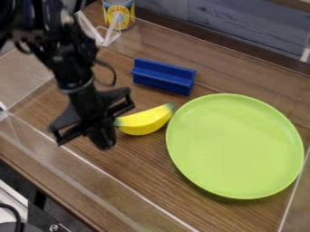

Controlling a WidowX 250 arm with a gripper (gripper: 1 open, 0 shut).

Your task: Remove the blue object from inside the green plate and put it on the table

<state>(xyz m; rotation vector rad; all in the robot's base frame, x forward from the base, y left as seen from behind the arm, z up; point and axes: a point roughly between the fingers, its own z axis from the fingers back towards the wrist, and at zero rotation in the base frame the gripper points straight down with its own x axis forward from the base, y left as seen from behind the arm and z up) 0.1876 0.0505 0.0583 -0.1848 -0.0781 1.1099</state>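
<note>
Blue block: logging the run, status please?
Gripper shut, empty. Blue block on the table, outside the green plate. Banana beside the plate.

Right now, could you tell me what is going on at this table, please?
A single black robot arm hangs over the dark wood-grain table, its tool shut and holding nothing. The blue rectangular block already lies on the table, outside the large lime-green plastic plate, which is empty. A yellow banana lies beside the plate's left rim.
</note>
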